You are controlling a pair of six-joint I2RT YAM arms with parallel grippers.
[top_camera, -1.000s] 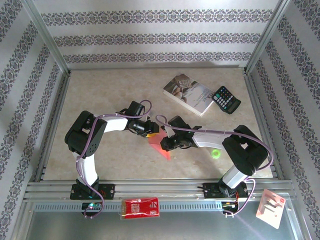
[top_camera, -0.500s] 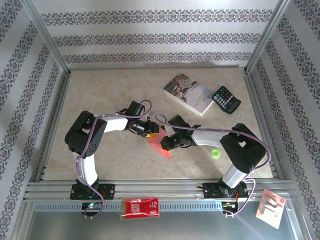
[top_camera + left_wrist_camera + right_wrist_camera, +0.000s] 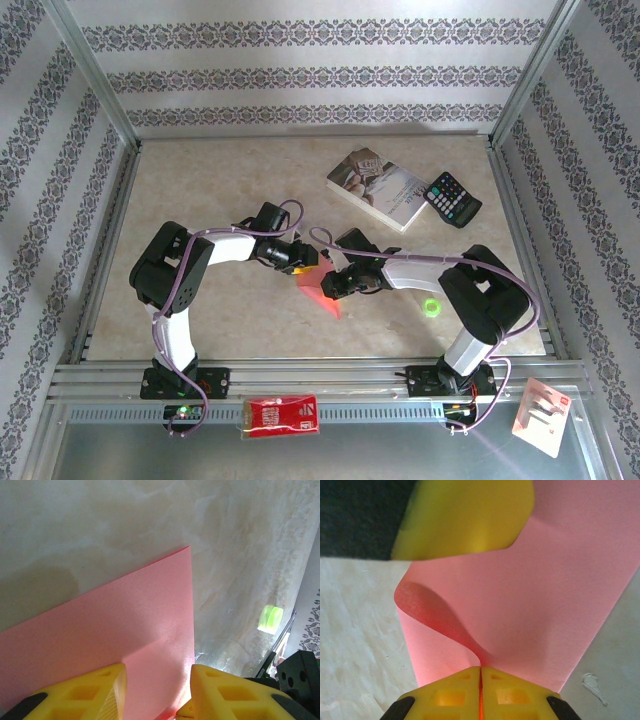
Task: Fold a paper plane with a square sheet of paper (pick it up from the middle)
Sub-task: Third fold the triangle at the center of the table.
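In the top view, I am holding my left gripper (image 3: 303, 263) and my right gripper (image 3: 330, 288) close together at the middle of the pale marbled table (image 3: 220, 180). The thin pink-red square sheet of paper (image 3: 325, 298) is lying between them and spreading toward 5 o'clock.

In the left wrist view, my left jaws are standing apart. The sheet is lying flat on the table, under and between my yellow fingers (image 3: 95, 692), and it is running up to a corner at 1 o'clock. A small bright green ring (image 3: 271, 619) is sitting at 4 o'clock, well apart from the paper's edge.

In the right wrist view, my right jaws are pressing together on the sheet's near edge, with a red sliver showing in the seam. The paper is bulging into a curl at 9 o'clock and stretching away to 12 o'clock, where a yellow left finger is lying over it.
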